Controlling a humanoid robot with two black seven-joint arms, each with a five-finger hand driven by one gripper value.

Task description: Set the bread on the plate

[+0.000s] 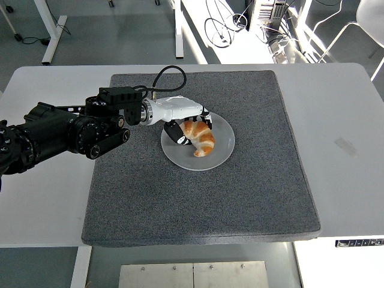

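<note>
Fingers [204,117] of the left hand [187,123] curl round the upper end of the bread [201,137], a golden croissant, with the thumb against its near side; the grip looks closed on it. Bread lies on the plate [223,150], its lower tip pointing away from the hand toward the table's near edge. Plate, pale and round, sits directly under the hand and reaches out beyond it to the right. Behind the hand the white wrist joins the black left arm [66,132], which runs off to the left edge, a black cable [165,75] looping above the wrist. Under plate and hand lies a dark grey mat [240,198], spreading well past them on all sides. Mat rests on a white table [348,144]. Farther off, beyond the table, are grey floor, white table legs [51,27] and tangled cables [225,27]
</note>
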